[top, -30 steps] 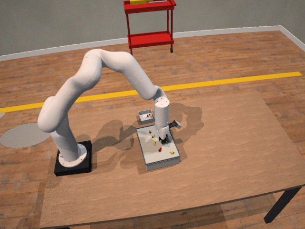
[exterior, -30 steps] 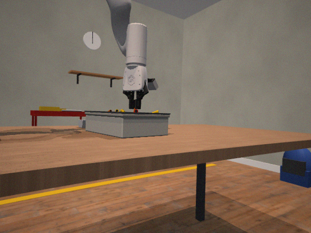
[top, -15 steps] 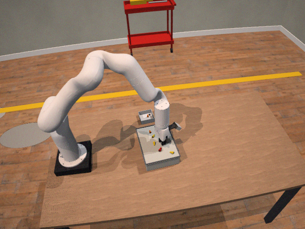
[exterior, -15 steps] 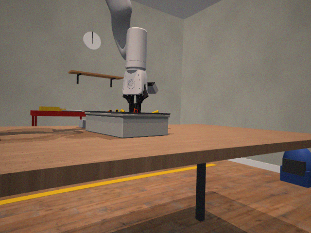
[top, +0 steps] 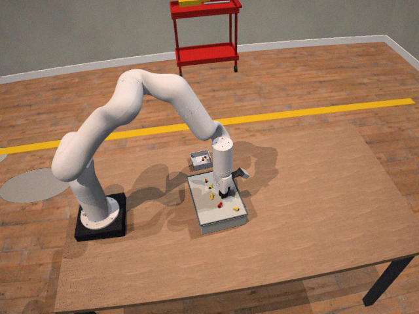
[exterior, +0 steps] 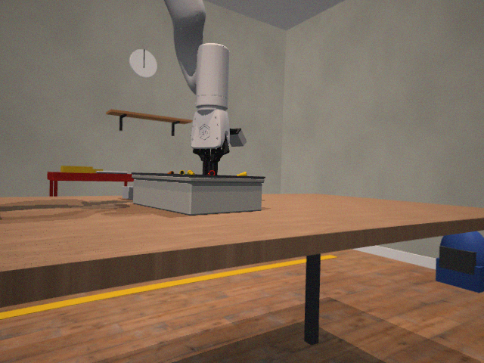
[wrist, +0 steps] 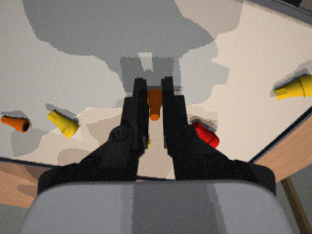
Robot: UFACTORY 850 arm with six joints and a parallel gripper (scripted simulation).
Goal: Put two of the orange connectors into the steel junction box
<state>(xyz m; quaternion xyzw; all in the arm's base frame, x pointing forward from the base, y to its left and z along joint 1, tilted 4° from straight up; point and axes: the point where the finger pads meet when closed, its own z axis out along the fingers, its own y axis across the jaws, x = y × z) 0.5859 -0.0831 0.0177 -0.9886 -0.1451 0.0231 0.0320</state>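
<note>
Your black two-finger gripper (top: 223, 195) (exterior: 209, 174) (wrist: 155, 93) is clenched around a tapered orange connector (wrist: 154, 102); a shallow pinch could let it slip during lifting.

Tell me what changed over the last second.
The gripper moved down to the lid, and its fingers closed on an orange connector. The case and box stayed put.
</note>
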